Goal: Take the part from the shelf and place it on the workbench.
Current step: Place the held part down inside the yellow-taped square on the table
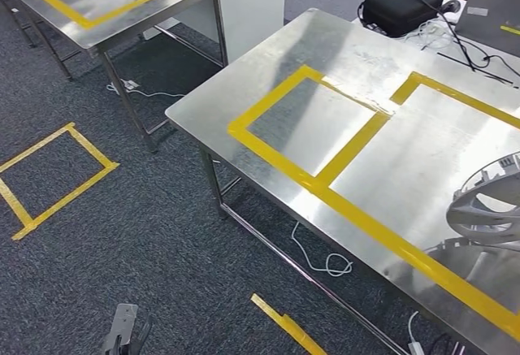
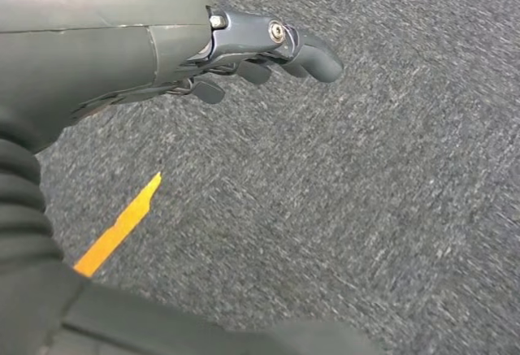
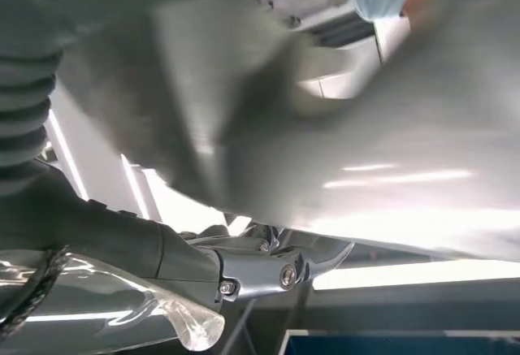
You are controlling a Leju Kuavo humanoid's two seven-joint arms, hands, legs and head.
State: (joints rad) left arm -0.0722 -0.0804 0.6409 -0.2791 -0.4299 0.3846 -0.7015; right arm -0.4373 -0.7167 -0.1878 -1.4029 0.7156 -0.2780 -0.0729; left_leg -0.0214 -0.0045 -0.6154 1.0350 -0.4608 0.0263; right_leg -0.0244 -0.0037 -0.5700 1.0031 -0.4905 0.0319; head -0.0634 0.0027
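Setting the silver part down off-target is the risk: it hangs at the workbench right edge, over the yellow tape outline, and a tilt could let it slide. The right hand appears to hold the part from beneath, though blur hides the grip. The left hand hangs over carpet, fingers loosely extended, holding nothing.
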